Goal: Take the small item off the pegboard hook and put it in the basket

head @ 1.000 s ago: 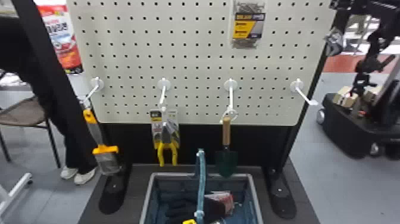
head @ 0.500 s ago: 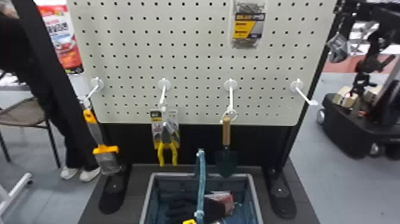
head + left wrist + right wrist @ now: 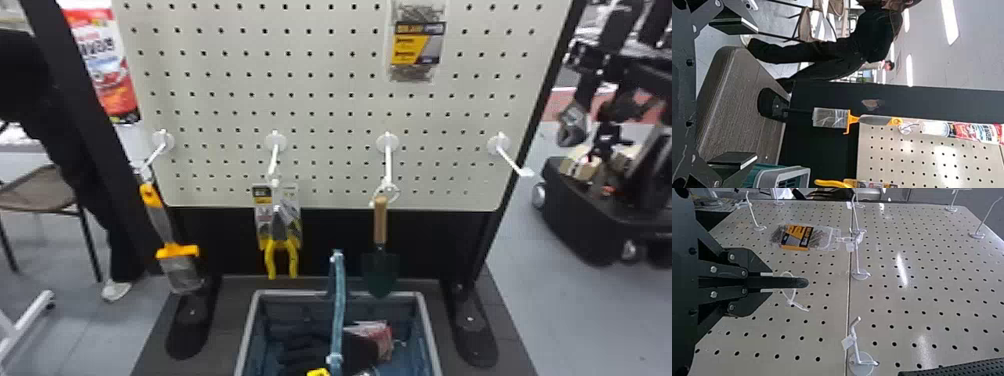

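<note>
Clearly saw the small packet [image 3: 417, 45] hung from a pegboard hook [image 3: 856, 256]. Found right gripper [image 3: 803, 282] closed nearby, white loop [image 3: 790, 301] at its fingers; couldn't tell if gripped. Left gripper [image 3: 757, 94]: spread wide, empty. Noted basket [image 3: 427, 320] below, dark glove [image 3: 305, 347] inside.

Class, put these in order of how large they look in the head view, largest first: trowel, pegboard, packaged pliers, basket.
1. Pegboard
2. Basket, judged by its visible part
3. Packaged pliers and trowel: too alike to rank
</note>
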Controlling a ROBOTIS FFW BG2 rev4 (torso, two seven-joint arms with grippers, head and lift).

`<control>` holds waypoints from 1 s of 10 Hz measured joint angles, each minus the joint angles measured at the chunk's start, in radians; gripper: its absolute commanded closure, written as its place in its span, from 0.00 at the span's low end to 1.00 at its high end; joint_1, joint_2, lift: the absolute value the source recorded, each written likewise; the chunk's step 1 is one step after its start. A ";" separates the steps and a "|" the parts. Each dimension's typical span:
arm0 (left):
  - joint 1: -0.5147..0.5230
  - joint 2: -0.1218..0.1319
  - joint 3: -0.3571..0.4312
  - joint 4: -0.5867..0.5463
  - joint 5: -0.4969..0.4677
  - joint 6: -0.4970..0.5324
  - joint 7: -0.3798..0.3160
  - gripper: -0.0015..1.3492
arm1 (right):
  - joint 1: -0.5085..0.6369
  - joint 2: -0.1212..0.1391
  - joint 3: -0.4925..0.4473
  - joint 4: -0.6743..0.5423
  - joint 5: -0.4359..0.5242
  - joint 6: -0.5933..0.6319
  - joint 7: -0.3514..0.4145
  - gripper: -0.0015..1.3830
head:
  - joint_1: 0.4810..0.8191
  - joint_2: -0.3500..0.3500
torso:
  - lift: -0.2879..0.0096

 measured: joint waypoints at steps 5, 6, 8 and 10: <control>0.001 -0.001 -0.002 0.000 0.003 -0.002 0.002 0.13 | 0.187 0.097 -0.087 -0.023 0.018 -0.086 -0.038 0.92 | 0.20 0.50 | 0.63; 0.002 -0.001 -0.002 0.000 0.004 -0.002 0.002 0.13 | 0.230 0.130 -0.103 -0.028 0.018 -0.119 -0.065 0.92 | 0.20 0.50 | 0.63; 0.002 -0.001 -0.002 0.000 0.004 -0.002 0.002 0.13 | 0.305 0.173 -0.113 -0.037 0.019 -0.165 -0.107 0.92 | 0.20 0.50 | 0.63; 0.001 -0.002 -0.003 0.000 0.004 0.000 0.002 0.13 | 0.363 0.230 -0.112 -0.053 0.037 -0.208 -0.131 0.92 | 0.20 0.50 | 0.63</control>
